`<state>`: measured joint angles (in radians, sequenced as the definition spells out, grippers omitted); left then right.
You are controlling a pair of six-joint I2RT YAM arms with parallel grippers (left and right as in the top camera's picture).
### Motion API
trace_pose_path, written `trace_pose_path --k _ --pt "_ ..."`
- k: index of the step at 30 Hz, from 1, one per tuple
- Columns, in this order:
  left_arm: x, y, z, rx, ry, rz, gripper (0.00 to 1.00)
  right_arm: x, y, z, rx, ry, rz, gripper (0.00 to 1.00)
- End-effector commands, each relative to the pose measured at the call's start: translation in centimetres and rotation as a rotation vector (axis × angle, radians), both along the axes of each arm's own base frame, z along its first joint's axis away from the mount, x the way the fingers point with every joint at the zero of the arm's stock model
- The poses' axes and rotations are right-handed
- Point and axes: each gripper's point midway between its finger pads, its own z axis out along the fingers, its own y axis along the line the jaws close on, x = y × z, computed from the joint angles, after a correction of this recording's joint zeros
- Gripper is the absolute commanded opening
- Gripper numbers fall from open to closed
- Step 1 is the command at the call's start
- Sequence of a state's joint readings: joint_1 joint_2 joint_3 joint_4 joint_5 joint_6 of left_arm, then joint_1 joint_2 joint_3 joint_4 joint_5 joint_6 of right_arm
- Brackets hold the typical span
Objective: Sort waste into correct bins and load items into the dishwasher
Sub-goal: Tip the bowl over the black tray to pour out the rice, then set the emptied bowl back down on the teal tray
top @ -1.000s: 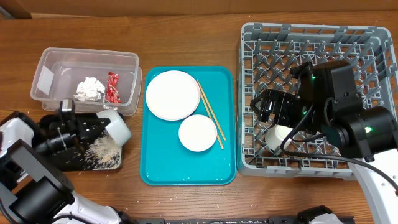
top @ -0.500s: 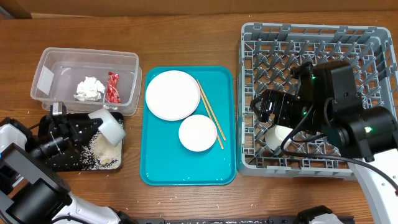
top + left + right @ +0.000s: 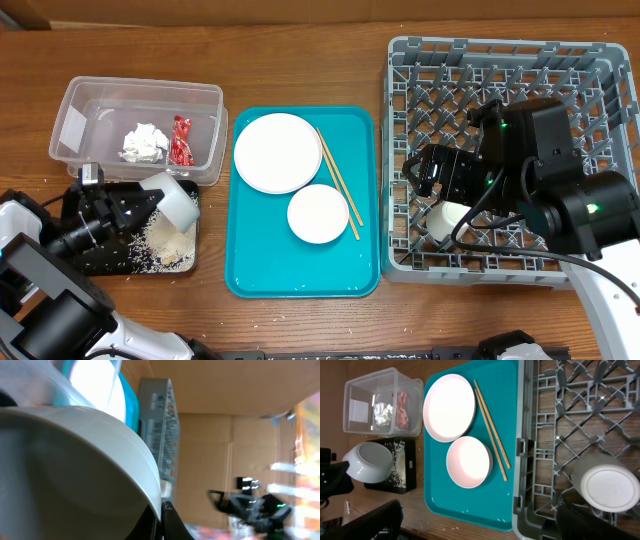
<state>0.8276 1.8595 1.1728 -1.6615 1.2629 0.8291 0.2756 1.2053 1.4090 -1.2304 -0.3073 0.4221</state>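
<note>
Two arms at work. Left end effector clamped on rim of tilted bowl, mouth turned toward black tray; likely tipping rice out before racking. Tissue and red wrapper lie in clear tub. Right end effector has fingers apart, just above cup sitting in rack. Plate, second bowl and chopsticks lie on teal tray. Left wrist view shows mostly blurred bowl wall, grip barely visible. Right arm hides part of rack.

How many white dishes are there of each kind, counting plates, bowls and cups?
plate: 1
bowl: 2
cup: 1
Total: 4
</note>
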Motion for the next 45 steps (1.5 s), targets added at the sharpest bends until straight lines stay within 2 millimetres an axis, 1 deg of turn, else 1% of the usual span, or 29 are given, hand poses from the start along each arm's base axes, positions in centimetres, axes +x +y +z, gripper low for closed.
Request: trace_pose_path --k 1,2,3,5,7,8,11,14,15,16,18,19,20,21,24,27,30,32,37,40,42,44,45 --pt "-0.2 0.4 -0.3 -0.004 0.055 0.017 0.04 0.2 0.0 0.7 0.007 -0.023 0.001 1.0" --pt "-0.1 0.3 -0.1 0.0 0.034 0.016 0.04 0.2 0.0 0.7 0.006 -0.021 0.001 1.0" --pt "0.3 0.6 0.1 0.034 -0.039 0.02 0.04 0.2 0.0 0.7 0.006 -0.021 0.001 1.0" --pt "0.2 0.5 0.0 0.025 -0.016 0.017 0.04 0.2 0.0 0.7 0.007 -0.023 0.001 1.0" --pt "-0.3 0.0 0.3 0.0 0.012 0.004 0.04 0.2 0.0 0.7 0.007 -0.023 0.001 1.0" --pt "-0.4 -0.2 0.6 0.01 -0.006 -0.007 0.04 0.2 0.0 0.7 0.006 -0.022 0.001 1.0" --pt "-1.2 -1.0 0.9 0.055 0.012 -0.051 0.04 0.3 0.0 0.7 0.006 -0.024 0.001 1.0" --pt "-2.2 -2.8 2.3 0.146 -0.006 -0.116 0.04 0.3 0.1 0.8 0.008 -0.029 0.001 1.0" --pt "-2.7 -3.8 2.8 0.195 -0.016 -0.152 0.04 0.4 0.1 0.8 0.009 -0.032 0.001 1.0" --pt "-3.4 -5.1 3.0 0.272 0.015 -0.204 0.04 0.5 0.1 0.9 0.011 -0.039 0.001 1.0" --pt "-4.4 -6.3 2.4 0.394 0.098 -0.261 0.04 0.7 0.2 1.1 0.013 -0.048 0.001 1.0" --pt "-5.4 -7.0 1.2 0.568 0.211 -0.3 0.04 0.9 0.2 1.2 0.016 -0.057 0.001 1.0" --pt "-5.9 -7.3 0.5 0.688 0.275 -0.301 0.04 0.9 0.2 1.3 0.017 -0.06 0.001 1.0" --pt "-6.2 -7.6 0.1 0.772 0.31 -0.293 0.04 1.0 0.2 1.3 0.017 -0.062 0.001 1.0" --pt "-6.4 -9.1 -1.0 0.925 0.348 -0.262 0.04 1.1 0.3 1.4 0.018 -0.066 0.001 1.0" --pt "-6.2 -11.7 -2.9 1.008 0.34 -0.256 0.04 1.1 0.3 1.4 0.018 -0.067 0.001 1.0" --pt "-6.0 -15.1 -5.4 1.065 0.298 -0.288 0.04 1.1 0.3 1.4 0.018 -0.067 0.001 1.0" --pt "-5.8 -16.6 -6.6 1.106 0.274 -0.293 0.04 1.1 0.3 1.4 0.018 -0.067 0.001 1.0" --pt "-4.3 -18.7 -8.5 1.241 0.21 -0.286 0.06 1.1 0.3 1.4 0.018 -0.067 0.001 1.0" --pt "-4.5 -19.8 -10.0 1.264 0.22 -0.334 0.14 1.1 0.3 1.3 0.018 -0.066 0.002 1.0" --pt "-4.8 -19.8 -10.7 1.277 0.246 -0.351 0.19 1.1 0.3 1.2 0.014 -0.066 0.009 1.0" --pt "-4.9 -19.6 -10.6 1.281 0.258 -0.354 0.29 1.1 0.5 1.1 0.002 -0.07 0.033 1.0" --pt "-4.8 -19.5 -10.3 1.283 0.26 -0.35 0.31 1.1 0.7 0.9 -0.004 -0.069 0.046 1.0"
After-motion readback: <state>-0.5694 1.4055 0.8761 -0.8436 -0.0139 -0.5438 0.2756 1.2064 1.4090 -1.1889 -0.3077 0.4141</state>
